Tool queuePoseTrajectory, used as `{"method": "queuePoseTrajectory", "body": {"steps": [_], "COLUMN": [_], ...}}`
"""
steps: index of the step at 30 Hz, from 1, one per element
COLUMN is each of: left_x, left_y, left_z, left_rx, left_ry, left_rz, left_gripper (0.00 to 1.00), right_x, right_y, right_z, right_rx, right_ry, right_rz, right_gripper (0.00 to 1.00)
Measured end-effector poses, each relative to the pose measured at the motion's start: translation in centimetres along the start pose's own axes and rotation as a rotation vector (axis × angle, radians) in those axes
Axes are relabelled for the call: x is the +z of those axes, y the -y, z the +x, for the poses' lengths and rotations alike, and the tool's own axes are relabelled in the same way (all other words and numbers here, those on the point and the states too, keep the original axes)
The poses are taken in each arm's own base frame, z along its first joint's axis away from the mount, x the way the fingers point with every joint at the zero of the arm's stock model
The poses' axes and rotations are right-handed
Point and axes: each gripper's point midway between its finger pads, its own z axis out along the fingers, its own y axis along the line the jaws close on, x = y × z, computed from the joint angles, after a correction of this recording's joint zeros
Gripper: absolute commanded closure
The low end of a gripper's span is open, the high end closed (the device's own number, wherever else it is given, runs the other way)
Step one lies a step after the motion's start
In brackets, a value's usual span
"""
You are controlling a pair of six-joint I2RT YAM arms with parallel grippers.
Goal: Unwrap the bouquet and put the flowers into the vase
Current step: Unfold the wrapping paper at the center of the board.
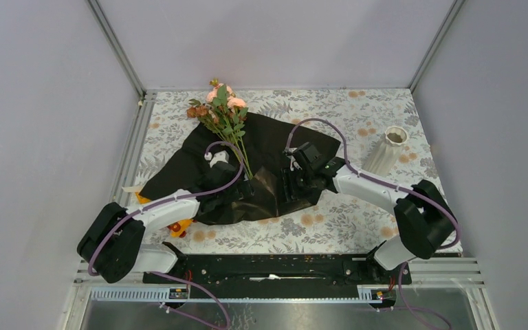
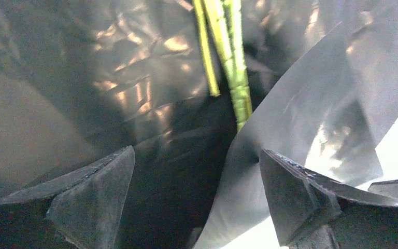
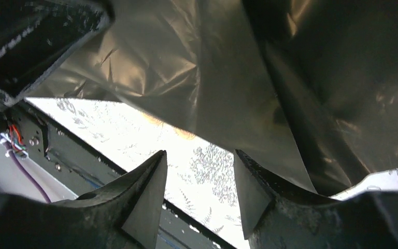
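The bouquet lies unwrapped: its black wrapping paper (image 1: 275, 141) is spread flat on the table. The flowers (image 1: 221, 104), peach-pink roses with green leaves, rest on it, blooms toward the far side and stems toward me. My left gripper (image 1: 244, 191) is open at the stem ends. In the left wrist view its jaws (image 2: 197, 199) stand wide over the paper (image 2: 134, 78), a fold rising between them and the green stems (image 2: 234, 67) just ahead. My right gripper (image 1: 287, 185) hovers open at the paper's near edge (image 3: 212, 62), with nothing between its fingers (image 3: 199, 192). The white ribbed vase (image 1: 387, 151) stands upright at the right.
A colourful toy (image 1: 179, 225) lies partly under my left arm near the table's front left. The floral tablecloth (image 1: 357, 117) covers the table, which has grey walls on three sides. A black rail (image 3: 72, 150) runs along the near edge.
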Motion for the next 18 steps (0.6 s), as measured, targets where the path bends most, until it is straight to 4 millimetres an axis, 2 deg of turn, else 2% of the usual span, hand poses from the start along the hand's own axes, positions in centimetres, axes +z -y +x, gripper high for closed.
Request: {"method": "queuePoseTrajectory", "body": {"steps": [4,9,18], "left_x": [0.1,-0.4,-1.8], "left_y": [-2.1,-2.8,-4.6], "left_z": [1.2,1.1,1.8], "left_rx": [-0.010,-0.030,-0.067], "left_ry": [-0.018,0.002,0.031], "left_rz": [-0.055,-0.067,-0.093], "left_gripper": [0.01,0.01,0.01], "right_x": [1.7,3.3,4.8], "right_y": [0.5,1.3,2.6], "right_z": [0.2,0.8,1.6], "right_rx": [0.031,0.051,0.066], "right_ry": [-0.025,-0.056,-0.090], "right_rz": [0.015,0.037,0.081], "right_gripper": [0.46,0.47,0.49]}}
